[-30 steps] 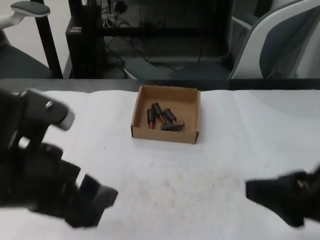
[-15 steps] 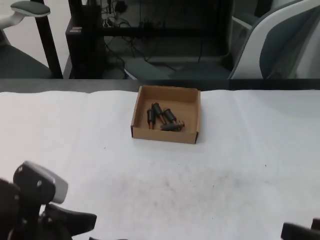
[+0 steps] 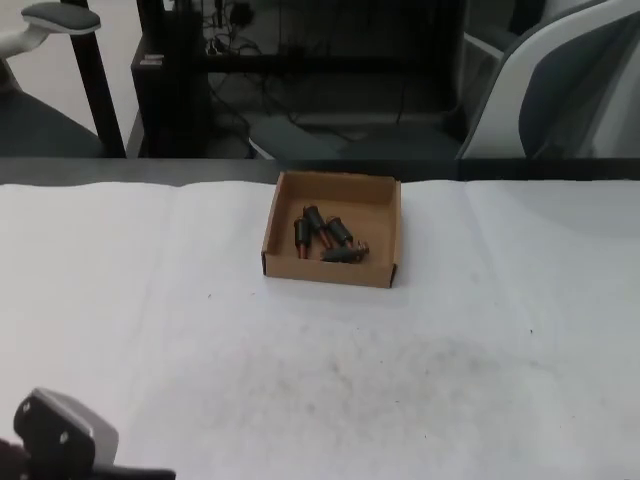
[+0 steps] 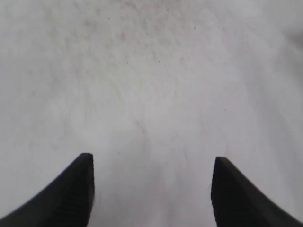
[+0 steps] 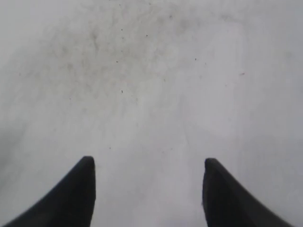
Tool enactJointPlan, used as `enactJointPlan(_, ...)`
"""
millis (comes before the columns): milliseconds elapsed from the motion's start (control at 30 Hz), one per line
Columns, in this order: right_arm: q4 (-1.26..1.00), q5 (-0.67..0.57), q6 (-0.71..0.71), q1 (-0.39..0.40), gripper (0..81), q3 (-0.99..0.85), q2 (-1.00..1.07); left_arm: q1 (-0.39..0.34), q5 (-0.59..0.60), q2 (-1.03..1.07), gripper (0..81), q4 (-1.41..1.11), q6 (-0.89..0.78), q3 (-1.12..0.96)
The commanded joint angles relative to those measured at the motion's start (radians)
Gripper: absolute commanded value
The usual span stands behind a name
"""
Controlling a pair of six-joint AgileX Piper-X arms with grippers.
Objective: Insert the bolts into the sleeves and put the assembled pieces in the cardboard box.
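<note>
Several assembled pieces [image 3: 338,231] in cardboard box [image 3: 320,269], mostly front-to-back; left claw [image 4: 151,189], right claw [image 5: 149,189] spread.

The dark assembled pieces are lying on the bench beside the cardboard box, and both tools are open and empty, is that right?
Not quite. The assembled pieces lie inside the cardboard box, not beside it, as the high view shows. The left tool and the right tool are indeed open and empty.

Dark pieces [image 3: 325,238] in the cardboard box [image 3: 330,271] too small for detail; an arm [image 3: 60,440] half beyond the near edge.
</note>
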Motion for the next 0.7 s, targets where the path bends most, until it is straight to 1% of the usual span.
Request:
enactJointPlan(0,-0.02,0.008,-0.009,0.001,65.9,0.02,-0.006,-0.004,-0.013,-0.01,70.0,-0.016,-0.001,0.027)
enactJointPlan(100,-0.02,0.008,-0.009,0.001,65.9,0.021,-0.006,-0.004,-0.018,-0.01,70.0,-0.039,0.002,0.047)
enactJointPlan(233,-0.02,0.008,-0.009,0.001,65.9,0.021,-0.006,-0.004,-0.065,-0.007,70.0,-0.109,0.017,0.047)
enactJointPlan(300,-0.02,0.008,-0.009,0.001,65.9,0.021,-0.006,-0.004,-0.065,-0.007,70.0,-0.14,0.019,0.047)
enactJointPlan(433,-0.023,-0.012,-0.009,0.001,65.9,0.021,-0.006,-0.004,-0.066,-0.007,70.0,-0.146,0.019,0.047)
enactJointPlan(667,0.037,-0.044,-0.007,0.001,65.9,0.021,-0.006,-0.004,-0.072,-0.005,70.0,-0.146,0.019,0.047)
